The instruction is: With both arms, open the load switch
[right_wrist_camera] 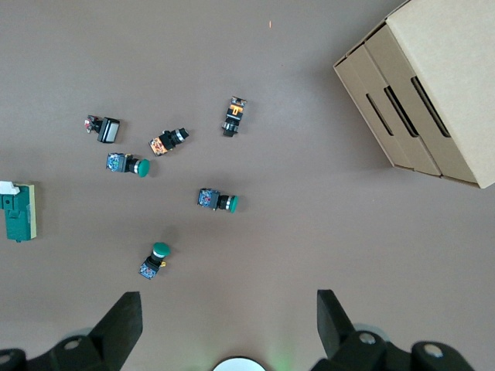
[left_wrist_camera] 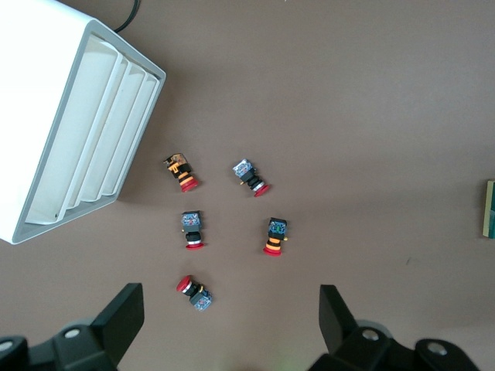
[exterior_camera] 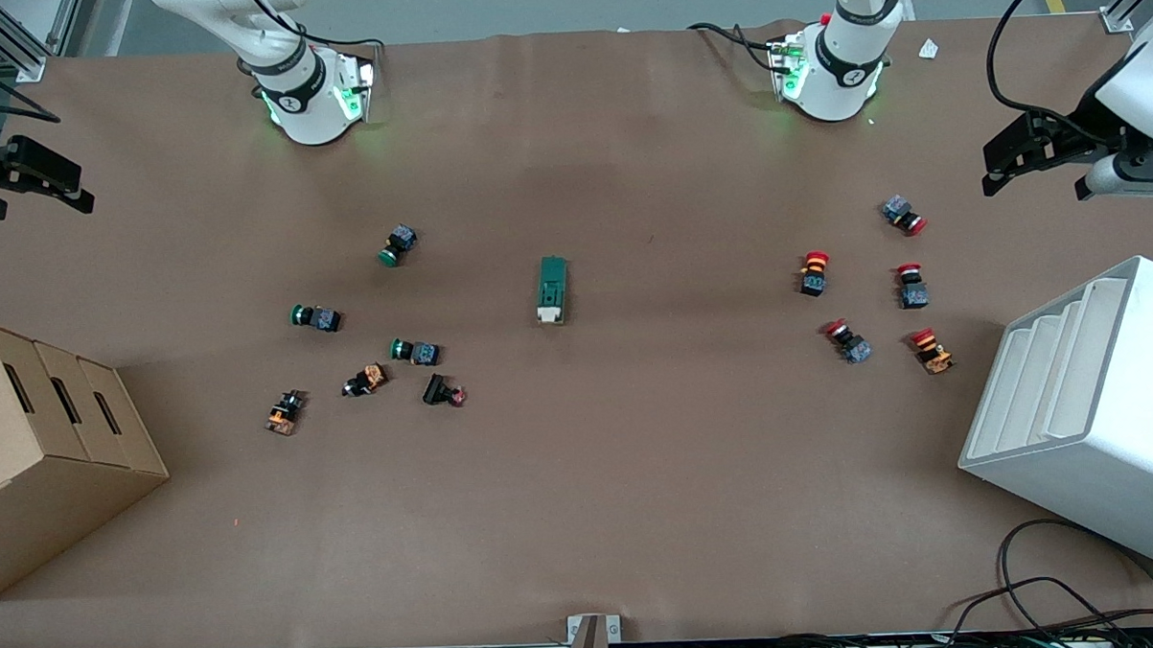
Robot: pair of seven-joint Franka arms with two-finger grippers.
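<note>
The load switch [exterior_camera: 552,288], a dark green block with a white lever end, lies flat mid-table with its lever end toward the front camera. It shows at the picture's edge in the left wrist view [left_wrist_camera: 489,209] and in the right wrist view [right_wrist_camera: 18,212]. My left gripper [exterior_camera: 998,165] hangs open and empty high over the left arm's end of the table, near the red-capped buttons [left_wrist_camera: 193,292]. My right gripper [exterior_camera: 44,189] hangs open and empty high over the right arm's end. Both are well apart from the switch, as both wrist views show [left_wrist_camera: 232,317] [right_wrist_camera: 230,321].
Several green-capped and orange push buttons [exterior_camera: 398,244] lie toward the right arm's end, several red-capped ones [exterior_camera: 813,273] toward the left arm's end. A cardboard box [exterior_camera: 44,448] and a white slotted rack [exterior_camera: 1097,411] stand at the table's ends. Cables [exterior_camera: 1075,585] trail near the front edge.
</note>
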